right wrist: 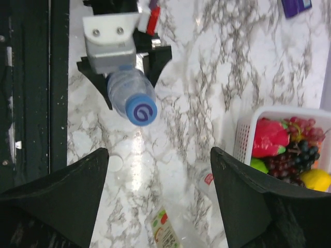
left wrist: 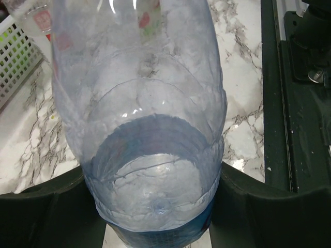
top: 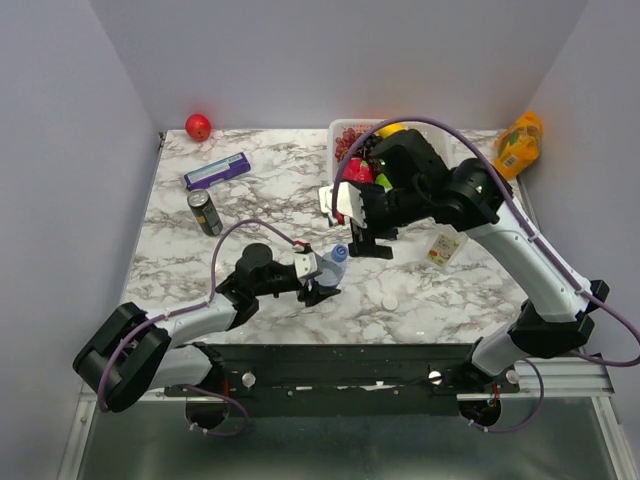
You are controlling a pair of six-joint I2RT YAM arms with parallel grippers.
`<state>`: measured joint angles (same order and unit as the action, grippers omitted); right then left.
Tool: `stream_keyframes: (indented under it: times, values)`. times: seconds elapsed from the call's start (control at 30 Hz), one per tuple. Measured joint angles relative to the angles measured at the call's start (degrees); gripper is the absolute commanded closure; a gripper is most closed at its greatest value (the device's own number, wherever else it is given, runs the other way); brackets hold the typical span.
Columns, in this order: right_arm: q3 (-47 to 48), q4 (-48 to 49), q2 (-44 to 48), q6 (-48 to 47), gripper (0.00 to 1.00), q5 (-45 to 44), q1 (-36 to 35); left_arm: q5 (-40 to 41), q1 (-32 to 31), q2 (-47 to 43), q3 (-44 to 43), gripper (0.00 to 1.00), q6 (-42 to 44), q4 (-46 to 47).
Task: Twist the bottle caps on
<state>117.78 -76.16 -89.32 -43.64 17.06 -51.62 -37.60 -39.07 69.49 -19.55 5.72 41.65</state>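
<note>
Clamping a clear bottle (top: 330,265) low on its body, the left gripper (top: 318,287) had its fingers closed snugly against the plastic and held it tilted over the marble table (top: 280,190). A blue cap (top: 340,252) sat on the bottle's neck. Just right of it the right gripper (top: 372,245) hovered with fingers spread wide, holding nothing. A white cap (top: 390,300) lay loose on the table, and farther right a second bottle (top: 447,245) lay on its side.

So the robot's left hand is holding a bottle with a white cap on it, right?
Not quite: the left gripper holds the bottle, but the cap on it is blue, as the right wrist view shows. The white cap lies loose on the table.
</note>
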Motion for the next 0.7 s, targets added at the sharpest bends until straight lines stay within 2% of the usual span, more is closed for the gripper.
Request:
stream_keyframes:
  times: [0.23, 0.4, 0.7]
  values:
    - [-0.48, -0.24, -2.21, -9.07, 0.12, 8.09, -0.96, -2.27, 0.00, -1.11, -2.60, 1.00, 6.78, -7.39]
    - [-2.23, -0.31, -2.73, -12.09, 0.13, 9.99, -1.46, -2.60, 0.00, -1.14, -3.72, 1.00, 8.68, -9.53]
    - [-6.97, -0.44, -2.73, -13.25, 0.27, 10.82, -2.08, -2.60, 0.00, -1.14, -4.35, 1.00, 9.09, -10.49]
